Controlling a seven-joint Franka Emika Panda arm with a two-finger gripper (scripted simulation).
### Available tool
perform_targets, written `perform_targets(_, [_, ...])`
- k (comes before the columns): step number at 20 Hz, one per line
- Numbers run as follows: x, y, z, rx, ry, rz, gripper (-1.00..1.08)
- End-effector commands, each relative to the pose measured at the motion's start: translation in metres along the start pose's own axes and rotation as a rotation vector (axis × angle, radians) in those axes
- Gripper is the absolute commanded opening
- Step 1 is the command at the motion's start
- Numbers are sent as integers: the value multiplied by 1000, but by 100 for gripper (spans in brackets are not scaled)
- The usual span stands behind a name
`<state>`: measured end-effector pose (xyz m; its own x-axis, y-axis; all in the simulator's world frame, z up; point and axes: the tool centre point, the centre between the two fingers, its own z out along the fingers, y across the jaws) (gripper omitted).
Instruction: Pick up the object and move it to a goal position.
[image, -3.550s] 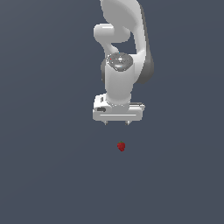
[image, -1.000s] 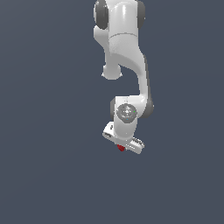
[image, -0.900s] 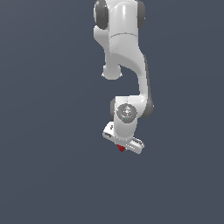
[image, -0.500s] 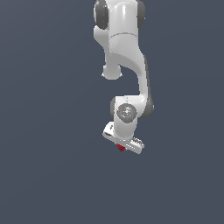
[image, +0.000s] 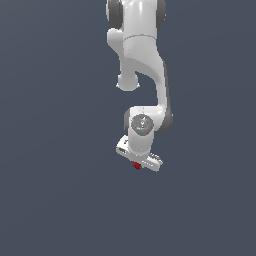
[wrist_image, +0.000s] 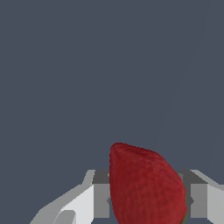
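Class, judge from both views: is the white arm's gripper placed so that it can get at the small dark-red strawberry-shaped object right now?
Probably yes. The small dark-red strawberry-shaped object sits between the grey fingers of the gripper, and nothing stands in between. Whether they grip it cannot be told.

desk (image: 55, 190): flat, uniform dark grey-blue. Strawberry (image: 136, 166) sits right under the claw (image: 138, 161); can't tell if it touches the desk.

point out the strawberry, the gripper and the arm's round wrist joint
strawberry (wrist_image: 146, 186), wrist view, middle of its red bumpy body
gripper (image: 138, 161), exterior view, underside of the white hand just above the strawberry
wrist joint (image: 141, 123), exterior view, centre of the grey round cap
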<state>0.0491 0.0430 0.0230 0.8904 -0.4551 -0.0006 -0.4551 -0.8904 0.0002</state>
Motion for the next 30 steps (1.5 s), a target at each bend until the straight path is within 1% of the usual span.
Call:
perform_targets(1, [-6,7,-1,0,1,0,-100])
perform_targets(6, [-22,26,-2,0,1,0,-100])
perform_targets(20, [-81,94,-5,0,1,0,-100])
perform_targets(25, [-96,110,-5,0,1,0,-100])
perform_targets(30, [-103,120,-6,0,1,0,-100])
